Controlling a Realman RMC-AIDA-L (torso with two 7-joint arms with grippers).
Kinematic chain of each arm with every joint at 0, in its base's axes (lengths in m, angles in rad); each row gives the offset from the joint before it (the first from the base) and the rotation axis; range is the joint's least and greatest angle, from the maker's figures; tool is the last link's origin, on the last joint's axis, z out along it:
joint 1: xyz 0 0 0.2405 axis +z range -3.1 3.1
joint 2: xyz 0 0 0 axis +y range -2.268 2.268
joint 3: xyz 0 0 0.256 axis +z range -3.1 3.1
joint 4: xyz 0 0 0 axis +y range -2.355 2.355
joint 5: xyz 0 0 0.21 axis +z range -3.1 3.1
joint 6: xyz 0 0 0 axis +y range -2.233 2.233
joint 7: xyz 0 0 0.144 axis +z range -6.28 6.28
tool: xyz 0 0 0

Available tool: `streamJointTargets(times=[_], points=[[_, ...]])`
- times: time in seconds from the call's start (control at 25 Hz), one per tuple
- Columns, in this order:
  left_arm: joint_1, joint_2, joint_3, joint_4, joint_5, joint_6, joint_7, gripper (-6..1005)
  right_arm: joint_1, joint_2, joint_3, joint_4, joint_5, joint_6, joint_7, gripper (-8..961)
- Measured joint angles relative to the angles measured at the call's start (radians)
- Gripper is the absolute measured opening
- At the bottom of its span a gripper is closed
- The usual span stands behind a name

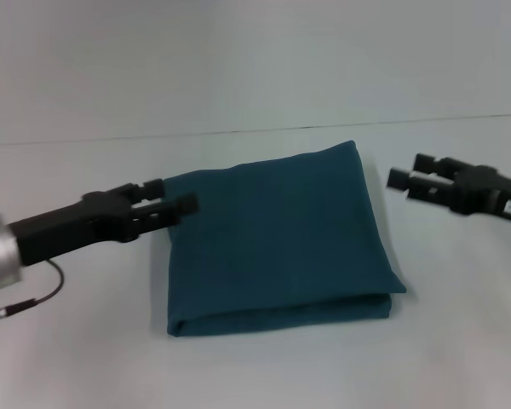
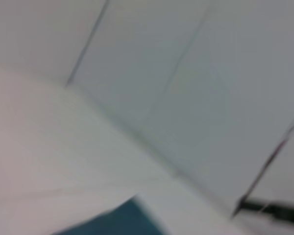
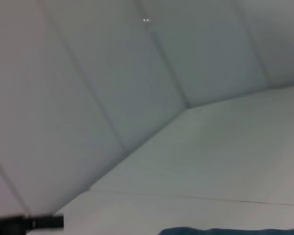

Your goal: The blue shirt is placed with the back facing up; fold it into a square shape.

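— Head camera? 
— High, looking down on the table point(image 1: 264, 375). 
— Wrist cameras? 
— Low, facing the wall; all three views share the blue shirt point(image 1: 277, 243) — only its edge.

The blue shirt point(image 1: 277, 243) lies folded flat on the tabletop point(image 1: 255, 366), about midway across it. The left claw point(image 1: 177, 204) is at the shirt's far left corner, its tips over the edge of the cloth. The right claw point(image 1: 400, 181) is off to the shirt's right, near the far right corner but apart from it. A wall point(image 1: 255, 60) rises behind the tabletop, beyond the shirt's far edge.
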Motion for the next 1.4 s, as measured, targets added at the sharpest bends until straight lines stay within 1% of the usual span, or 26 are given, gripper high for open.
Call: streamJointTargets(times=[0.04,0.12,0.16,0.28,0.4,0.52,0.64,0.68,0.8,0.92,1.4], points=[[0.019,0.001,-0.097,-0.061,-0.051,0.115,0.112,773,-0.002,0.009,-0.003,0.001,0.0,-0.017,-0.036,918],[0.035,0.001,-0.139,-0.091,-0.064,0.167,0.17,872,-0.002,0.027,-0.007,0.004,-0.004,-0.041,-0.1,920],[0.045,0.0,-0.148,-0.099,-0.066,0.183,0.194,871,0.001,0.037,-0.013,0.008,-0.008,-0.052,-0.132,921],[0.072,-0.004,-0.156,-0.108,-0.076,0.207,0.258,869,0.016,0.049,-0.062,0.017,-0.014,-0.053,-0.168,922],[0.098,-0.004,-0.158,-0.122,-0.068,0.27,0.354,867,0.043,0.048,-0.139,0.026,-0.015,-0.048,-0.173,922],[0.115,-0.005,-0.159,-0.122,-0.025,0.333,0.452,864,0.068,0.042,-0.217,0.027,-0.016,-0.051,-0.166,921],[0.123,-0.005,-0.159,-0.118,0.014,0.343,0.48,862,0.082,0.039,-0.276,0.026,-0.017,-0.06,-0.161,920],[0.126,-0.004,-0.161,-0.11,0.067,0.343,0.484,861,0.084,0.039,-0.289,0.026,-0.018,-0.063,-0.159,919],[0.126,-0.002,-0.168,-0.1,0.119,0.343,0.483,859,0.087,0.041,-0.304,0.038,-0.036,-0.064,-0.155,915],[0.121,0.0,-0.174,-0.093,0.141,0.349,0.482,859,0.084,0.045,-0.305,0.052,-0.059,-0.067,-0.15,915],[0.103,0.004,-0.164,-0.076,0.157,0.376,0.469,860,0.03,0.044,-0.297,0.069,-0.068,-0.111,-0.158,914]])
